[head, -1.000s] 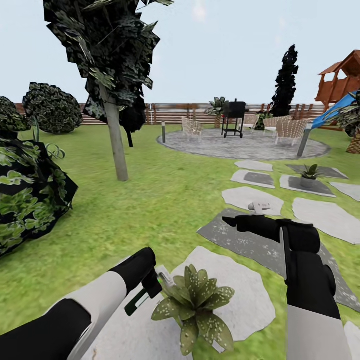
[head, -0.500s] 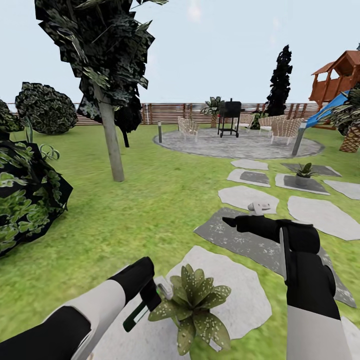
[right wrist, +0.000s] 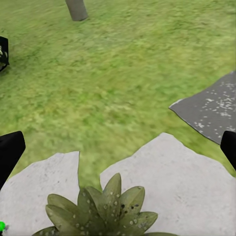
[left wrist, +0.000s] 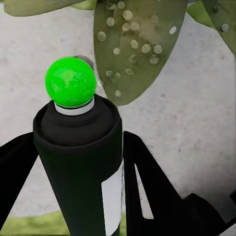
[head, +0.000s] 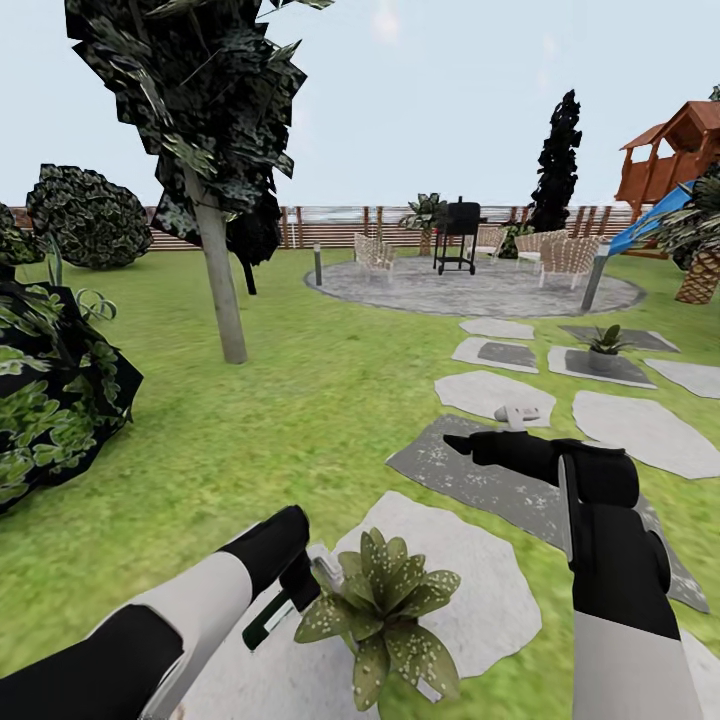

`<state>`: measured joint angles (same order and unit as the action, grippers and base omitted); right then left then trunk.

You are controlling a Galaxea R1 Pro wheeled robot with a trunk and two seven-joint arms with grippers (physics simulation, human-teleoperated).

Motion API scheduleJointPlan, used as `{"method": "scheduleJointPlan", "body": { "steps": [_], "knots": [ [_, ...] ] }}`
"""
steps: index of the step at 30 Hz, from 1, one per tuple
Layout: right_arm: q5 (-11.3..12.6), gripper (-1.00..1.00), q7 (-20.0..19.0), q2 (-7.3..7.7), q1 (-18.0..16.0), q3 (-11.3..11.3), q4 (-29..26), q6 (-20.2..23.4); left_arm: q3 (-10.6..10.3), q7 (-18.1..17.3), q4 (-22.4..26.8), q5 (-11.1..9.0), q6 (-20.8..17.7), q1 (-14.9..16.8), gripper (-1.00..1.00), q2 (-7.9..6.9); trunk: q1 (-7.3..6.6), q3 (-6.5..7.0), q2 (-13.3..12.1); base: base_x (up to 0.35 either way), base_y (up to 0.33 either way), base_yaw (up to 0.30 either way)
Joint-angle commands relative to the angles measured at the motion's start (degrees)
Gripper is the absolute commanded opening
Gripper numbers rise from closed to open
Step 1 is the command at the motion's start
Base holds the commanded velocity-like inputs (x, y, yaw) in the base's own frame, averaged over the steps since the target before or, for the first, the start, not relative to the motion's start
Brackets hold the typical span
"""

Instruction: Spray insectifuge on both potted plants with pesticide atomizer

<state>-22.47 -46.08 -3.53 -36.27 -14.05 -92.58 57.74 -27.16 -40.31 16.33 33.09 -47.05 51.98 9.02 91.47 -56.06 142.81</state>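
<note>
While the left gripper (head: pixel 300 590) pinches the pesticide atomizer (head: pixel 275 612) beside a potted plant (head: pixel 385 610) | right gripper (head: pixel 470 445) spread, empty.

Head view, bottom center: near potted plant (head: pixel 385 610) hides the pesticide atomizer (head: pixel 285 608) trigger head and its own pot. Left wrist view: atomizer cut off at bottom edge, black fingers (left wrist: pixel 157 191) too. Right wrist view: fingers (right wrist: pixel 10 150) clipped at both side edges. Far potted plant (head: pixel 604 343), right-center, too small for detail.
</note>
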Motion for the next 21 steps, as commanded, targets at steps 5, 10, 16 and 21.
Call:
{"method": "scheduleJointPlan", "body": {
  "steps": [5, 10, 16, 21],
  "knots": [
    [-0.6, 1.0, -0.6, -0.07, 0.0, -0.1, -0.1, 0.2, -0.1, 0.1, 0.2, 0.6, -1.6, 1.4, -1.0, 0.11, -0.01, -0.06, 0.0, 0.0, 0.0, 0.0],
    [-0.6, 1.0, -0.6, -0.03, -0.1, -0.1, -0.1, 0.2, -0.7, -0.1, 5.4, 1.0, -7.3, 3.5, -1.0, 0.04, -0.01, -0.06, 0.0, 0.0, 0.0, 0.0],
    [-0.6, 1.0, -0.6, -0.04, -0.1, -0.1, -0.1, 0.2, -0.8, -0.2, 7.0, 1.2, -8.1, 3.8, -1.0, -0.17, -0.01, -0.06, 0.0, 0.0, 0.0, 0.0],
    [-0.6, 1.0, -0.6, 0.01, -0.1, -0.1, -0.1, 0.2, -0.8, -0.2, 7.1, 1.3, -7.7, 3.9, -1.0, -0.15, -0.01, -0.06, 0.0, 0.0, 0.0, 0.0]
  ]
}}
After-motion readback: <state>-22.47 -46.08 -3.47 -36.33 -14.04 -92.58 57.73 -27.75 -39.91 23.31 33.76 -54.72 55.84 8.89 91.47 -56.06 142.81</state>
